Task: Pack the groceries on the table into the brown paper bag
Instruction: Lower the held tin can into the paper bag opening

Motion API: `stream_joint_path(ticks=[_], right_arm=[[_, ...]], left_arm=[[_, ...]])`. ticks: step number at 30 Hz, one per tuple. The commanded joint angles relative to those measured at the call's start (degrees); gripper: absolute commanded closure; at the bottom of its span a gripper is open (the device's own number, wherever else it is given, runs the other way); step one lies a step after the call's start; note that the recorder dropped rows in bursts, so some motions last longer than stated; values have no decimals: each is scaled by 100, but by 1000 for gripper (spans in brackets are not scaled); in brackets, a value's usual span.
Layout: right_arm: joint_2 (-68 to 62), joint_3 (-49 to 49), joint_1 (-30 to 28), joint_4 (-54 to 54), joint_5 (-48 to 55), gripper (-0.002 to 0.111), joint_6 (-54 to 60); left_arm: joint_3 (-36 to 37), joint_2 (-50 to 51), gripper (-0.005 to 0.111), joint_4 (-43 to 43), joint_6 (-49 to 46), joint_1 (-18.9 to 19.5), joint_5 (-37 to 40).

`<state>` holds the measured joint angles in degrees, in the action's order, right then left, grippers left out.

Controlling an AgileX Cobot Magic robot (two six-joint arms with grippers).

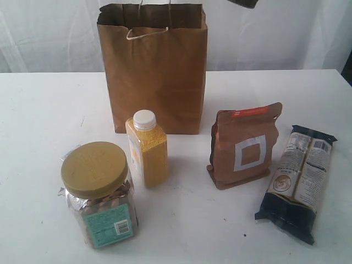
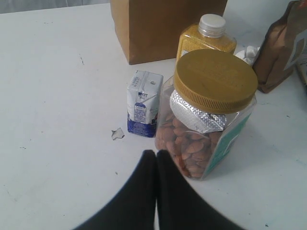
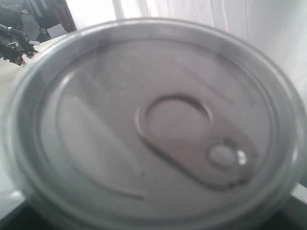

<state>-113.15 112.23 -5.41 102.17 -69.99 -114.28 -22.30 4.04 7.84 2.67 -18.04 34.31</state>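
The brown paper bag (image 1: 154,71) stands upright and open at the back of the table (image 1: 44,137). In front of it are the yellow white-capped bottle (image 1: 147,148), the yellow-lidded jar (image 1: 99,192), the copper-brown pouch (image 1: 245,146) and the long dark-blue packet (image 1: 297,181). In the left wrist view the small white-blue carton (image 2: 143,103) stands beside the jar (image 2: 211,96). My left gripper (image 2: 157,155) is shut and empty, held high over the table. The pull-tab can (image 3: 153,124) fills the right wrist view, held in my right gripper, whose jaws are hidden. A dark part of the right arm (image 1: 245,3) shows above the bag.
A small torn scrap (image 2: 117,133) lies on the table next to the carton. Something white and crumpled (image 2: 247,51) sits between the bottle and the pouch. White curtains hang behind the table.
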Motion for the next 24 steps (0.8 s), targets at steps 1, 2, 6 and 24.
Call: stream_joint_path(ticks=[1, 2, 6, 24], right_arm=[[814, -706, -32, -222, 2, 108, 289], [983, -866, -32, -222, 2, 108, 468], [1381, -1541, 37, -222, 2, 108, 1729], [1462, -2645, 1434, -1267, 2, 108, 2853]], left_arm=[[31, -1, 107, 97, 19, 26, 6], [31, -1, 107, 97, 19, 26, 6], [31, -1, 107, 97, 19, 26, 6], [31, -1, 107, 97, 19, 26, 6]])
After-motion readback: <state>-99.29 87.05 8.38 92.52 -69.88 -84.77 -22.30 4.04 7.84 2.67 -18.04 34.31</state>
